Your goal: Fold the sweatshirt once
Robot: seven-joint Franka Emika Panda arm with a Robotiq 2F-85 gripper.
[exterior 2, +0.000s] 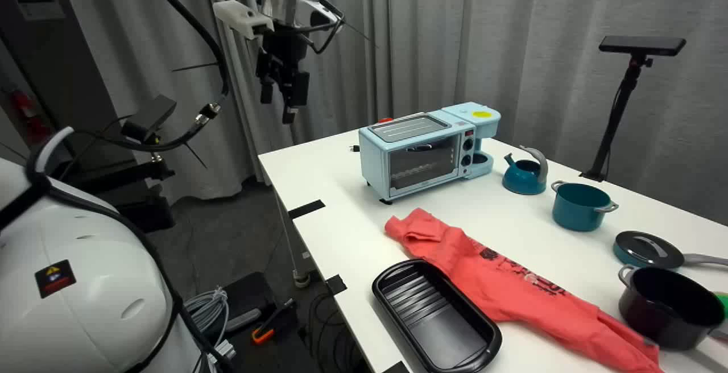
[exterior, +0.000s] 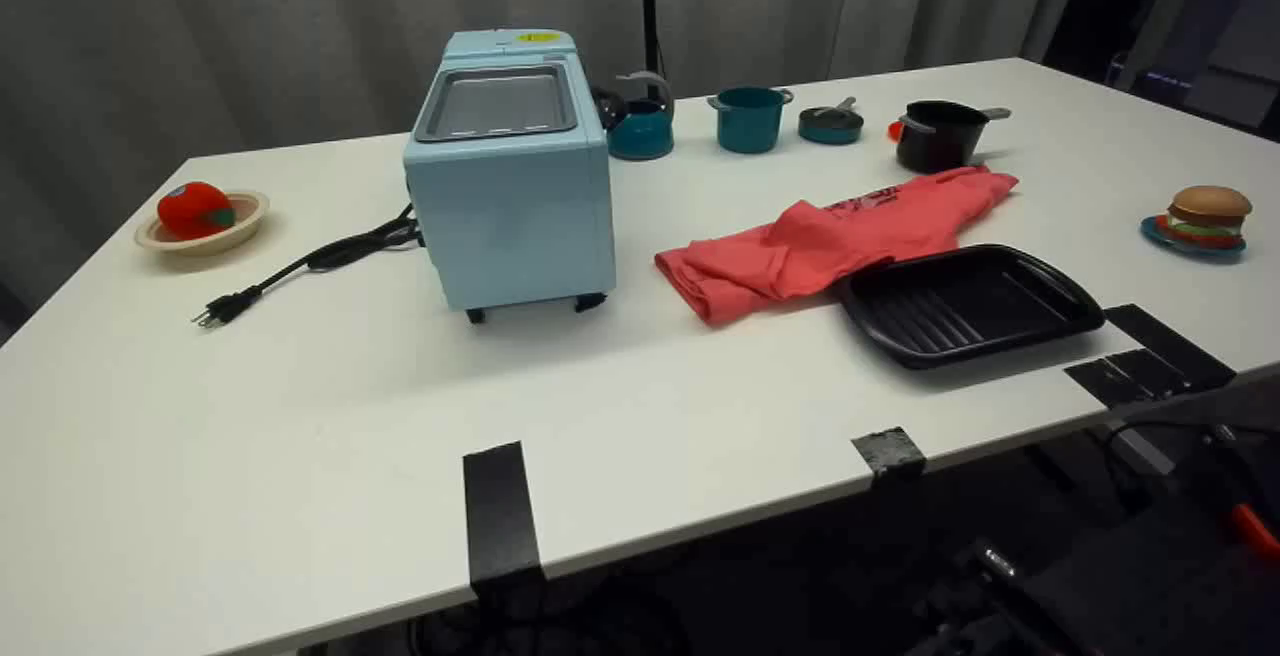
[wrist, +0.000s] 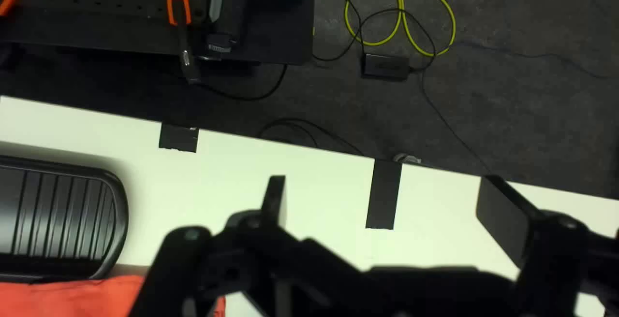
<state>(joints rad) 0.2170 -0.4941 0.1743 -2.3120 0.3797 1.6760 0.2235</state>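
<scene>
The sweatshirt (exterior: 860, 236) is a rumpled coral-red cloth with dark print. It lies stretched out in a long strip on the white table in both exterior views (exterior 2: 512, 287). One edge of it touches the black grill pan (exterior: 970, 306). In the wrist view, part of the sweatshirt (wrist: 77, 297) shows at the lower left, partly hidden by the gripper. My gripper (exterior 2: 278, 100) is raised well above table height, away from the sweatshirt. In the wrist view, the gripper's fingers (wrist: 384, 206) are wide apart with nothing between them.
A light blue toaster oven (exterior: 510, 216) stands beside the sweatshirt's near end, its power cord (exterior: 340, 251) on the table. A teal kettle (exterior 2: 524, 177), teal pot (exterior 2: 580, 207), lidded pan (exterior 2: 648, 249) and black pot (exterior 2: 671, 307) stand behind. A toy burger (exterior: 1208, 216) sits farther off.
</scene>
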